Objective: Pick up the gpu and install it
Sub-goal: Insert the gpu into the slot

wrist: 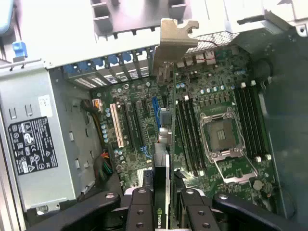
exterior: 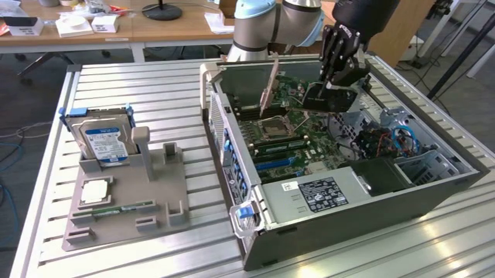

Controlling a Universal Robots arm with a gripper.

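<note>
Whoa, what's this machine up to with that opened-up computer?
A robot arm's gripper has its fingers shut on the gpu, a thin card, holding it inside the open case over the motherboard. It doesn't look pushed into a slot yet. A hard drive sits in a holder beside the case.

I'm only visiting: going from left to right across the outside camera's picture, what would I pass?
Hard drive with blue label → empty processor socket → gpu, gripped by the tool → blue cables.
</note>
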